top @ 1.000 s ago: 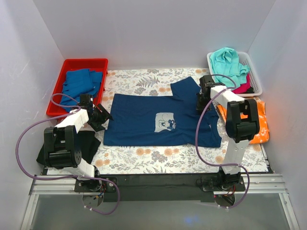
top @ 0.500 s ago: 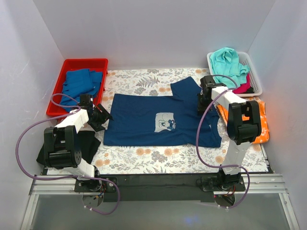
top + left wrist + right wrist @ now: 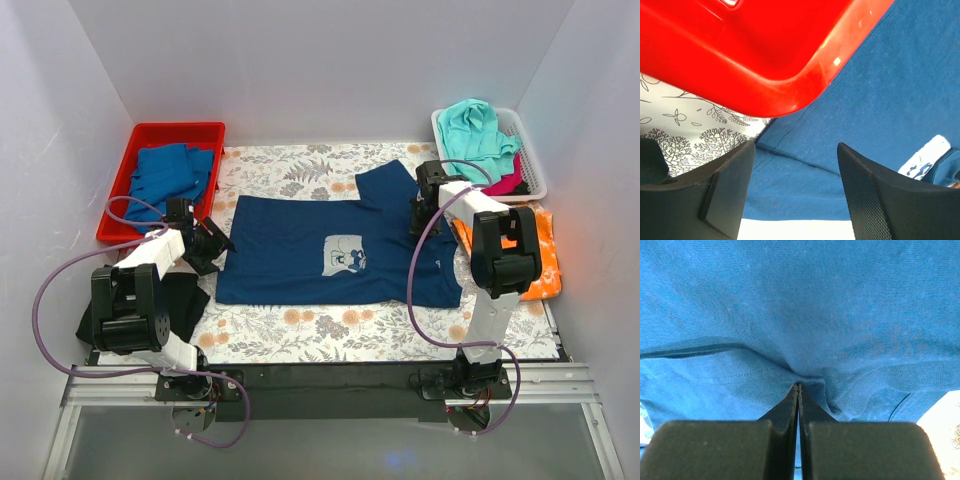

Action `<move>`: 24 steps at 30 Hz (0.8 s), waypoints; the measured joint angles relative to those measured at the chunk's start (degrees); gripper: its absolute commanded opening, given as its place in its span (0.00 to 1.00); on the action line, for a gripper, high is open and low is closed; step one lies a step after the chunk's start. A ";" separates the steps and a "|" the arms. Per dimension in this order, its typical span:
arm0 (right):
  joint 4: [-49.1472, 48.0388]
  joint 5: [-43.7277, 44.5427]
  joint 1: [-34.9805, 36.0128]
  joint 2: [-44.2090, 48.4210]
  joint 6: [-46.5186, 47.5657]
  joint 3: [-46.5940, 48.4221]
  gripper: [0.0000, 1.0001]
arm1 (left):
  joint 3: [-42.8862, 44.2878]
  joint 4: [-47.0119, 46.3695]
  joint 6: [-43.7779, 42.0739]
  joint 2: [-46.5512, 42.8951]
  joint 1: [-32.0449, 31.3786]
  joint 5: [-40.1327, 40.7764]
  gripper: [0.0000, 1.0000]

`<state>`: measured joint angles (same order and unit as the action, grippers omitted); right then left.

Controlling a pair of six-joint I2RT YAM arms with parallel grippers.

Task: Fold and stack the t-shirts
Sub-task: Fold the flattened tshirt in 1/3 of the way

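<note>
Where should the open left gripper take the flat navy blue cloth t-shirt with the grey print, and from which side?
Probably the left hem edge of the navy blue cloth t-shirt, coming from the left: it lies flat, so only an edge can be pinched, and the left gripper stands open beside it.

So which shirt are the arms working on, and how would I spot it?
Look at the flowered mat in the middle. Spread flat across it lies the navy t-shirt, between the red bin and the white basket. It alone carries a pale grey square print.
</note>
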<state>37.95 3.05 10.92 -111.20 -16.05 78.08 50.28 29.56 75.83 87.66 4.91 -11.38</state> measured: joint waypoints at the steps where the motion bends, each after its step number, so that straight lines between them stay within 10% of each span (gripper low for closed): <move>1: -0.02 0.02 0.00 0.13 -0.02 0.00 0.01 | 0.00 0.00 0.00 -0.02 0.02 0.00 0.65; 16: 0.50 1.92 -0.02 5.20 -0.02 3.23 0.01 | 0.00 -0.02 0.00 -0.02 0.00 -0.02 0.65; 24: 1.03 1.90 -0.02 4.44 0.42 4.33 0.23 | 0.00 -0.02 0.00 -0.02 0.00 0.00 0.65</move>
<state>38.98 4.95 10.90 -106.76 -15.64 82.41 50.28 29.54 75.83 87.64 4.91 -11.38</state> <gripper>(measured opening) 0.221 0.653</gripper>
